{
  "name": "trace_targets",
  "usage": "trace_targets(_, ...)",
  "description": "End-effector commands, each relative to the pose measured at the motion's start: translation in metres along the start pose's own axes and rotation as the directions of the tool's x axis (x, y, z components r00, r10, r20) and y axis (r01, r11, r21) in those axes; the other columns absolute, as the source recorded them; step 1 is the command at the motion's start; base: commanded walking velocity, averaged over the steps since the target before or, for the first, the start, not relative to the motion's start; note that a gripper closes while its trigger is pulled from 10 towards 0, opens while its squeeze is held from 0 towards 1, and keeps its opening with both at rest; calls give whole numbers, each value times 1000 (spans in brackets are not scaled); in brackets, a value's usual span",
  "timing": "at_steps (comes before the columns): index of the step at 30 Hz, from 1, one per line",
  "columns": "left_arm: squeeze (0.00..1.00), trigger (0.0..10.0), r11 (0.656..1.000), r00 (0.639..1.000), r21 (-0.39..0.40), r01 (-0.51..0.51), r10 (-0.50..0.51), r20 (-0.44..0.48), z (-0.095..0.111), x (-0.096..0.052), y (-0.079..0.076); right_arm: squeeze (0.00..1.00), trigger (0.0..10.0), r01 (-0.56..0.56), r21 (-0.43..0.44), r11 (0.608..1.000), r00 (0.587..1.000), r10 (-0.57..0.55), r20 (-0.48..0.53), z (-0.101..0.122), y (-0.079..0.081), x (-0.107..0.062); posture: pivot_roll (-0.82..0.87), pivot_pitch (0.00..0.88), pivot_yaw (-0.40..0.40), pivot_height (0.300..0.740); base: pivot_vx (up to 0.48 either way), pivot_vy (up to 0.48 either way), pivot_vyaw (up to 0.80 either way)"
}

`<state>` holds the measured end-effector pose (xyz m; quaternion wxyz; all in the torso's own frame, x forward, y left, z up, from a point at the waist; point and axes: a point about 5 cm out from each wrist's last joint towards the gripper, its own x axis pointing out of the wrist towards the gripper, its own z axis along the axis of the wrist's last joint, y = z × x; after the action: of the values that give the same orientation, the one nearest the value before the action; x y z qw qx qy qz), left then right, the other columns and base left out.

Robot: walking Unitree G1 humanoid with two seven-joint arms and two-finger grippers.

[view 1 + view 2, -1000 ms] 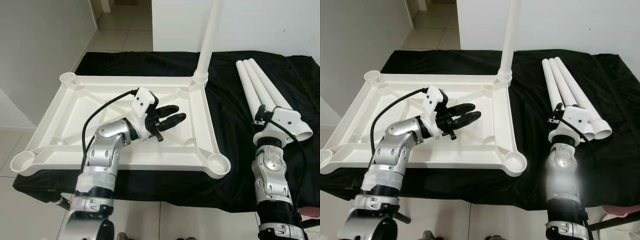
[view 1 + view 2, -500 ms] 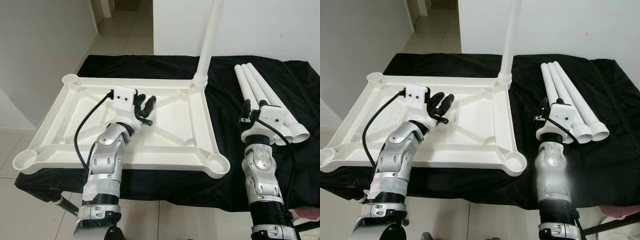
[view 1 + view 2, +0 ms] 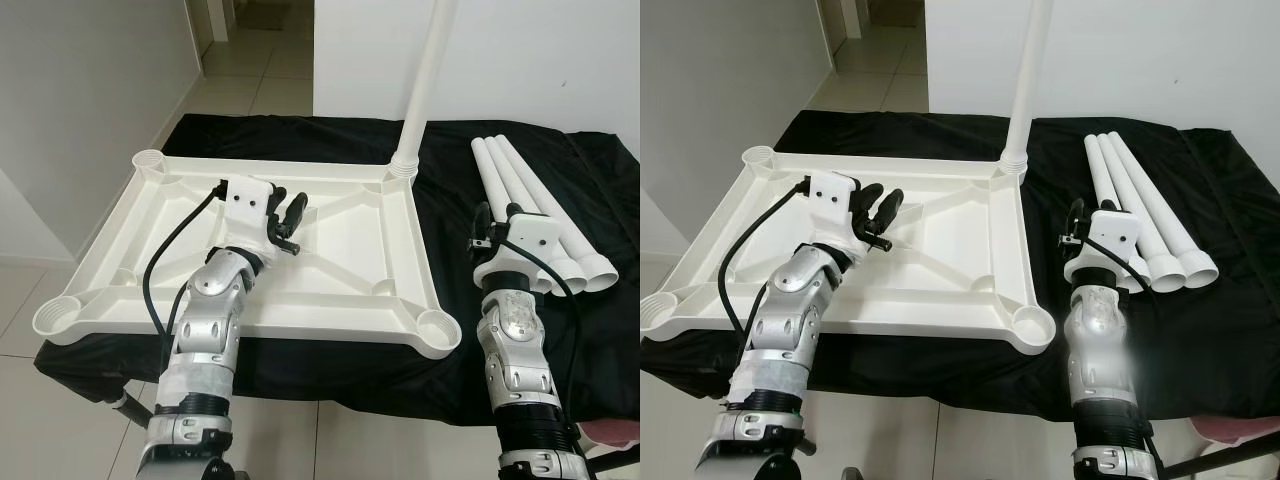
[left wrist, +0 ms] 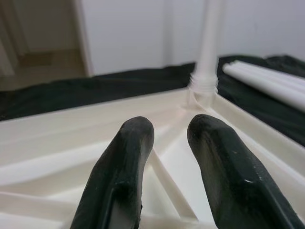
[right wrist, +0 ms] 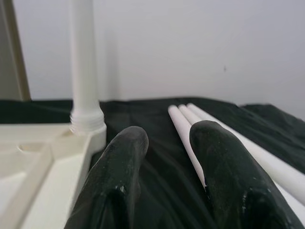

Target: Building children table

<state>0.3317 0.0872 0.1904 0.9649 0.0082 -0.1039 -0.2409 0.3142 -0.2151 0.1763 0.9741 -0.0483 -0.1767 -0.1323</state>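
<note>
Status: one of four done. Tabletop (image 3: pixel 150 270) lies upside down on the black cloth (image 3: pixel 450 200), underside ribs facing up. One leg (image 3: pixel 428 80) stands upright in the far right corner socket. Other three corner sockets (image 3: pixel 438 328) are open cups with nothing in them, so three legs left to fit. Those three loose legs (image 3: pixel 520 195) lie side by side on the cloth, to the right of the tabletop and apart from it. My left gripper (image 3: pixel 286 212) hovers over the tabletop's ribbed middle, fingers parted a little, gripping nothing. My right gripper (image 3: pixel 1076 222) sits over the cloth just beside the near ends of the loose legs, fingers likewise apart and empty. My guess at next step: right arm takes a loose leg for the near right socket.
</note>
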Motion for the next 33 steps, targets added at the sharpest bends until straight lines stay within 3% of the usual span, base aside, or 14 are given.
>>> trace_targets(1,0,10000,999,1000,32,12,-12,7,1,0,-6,0,10000,28,-7,1000,999,-28,-32,-6,-5,0,-48,32,5,740,0,0,0)
trace_targets(7,0,10000,1000,1000,11,17,-17,26,1,1,-14,0,10000,45,-17,999,998,-46,-46,-7,-12,0,-58,40,11,740,0,0,0)
trace_targets(13,0,10000,1000,999,-23,-18,19,34,4,5,-6,0,10000,38,-13,999,997,-39,-62,-8,-10,2,-58,40,10,740,0,0,-70)
trace_targets(33,0,10000,996,997,-40,-75,76,30,5,4,4,0,10000,-14,3,1000,998,14,-61,-7,1,6,-48,37,-2,740,0,0,-758)
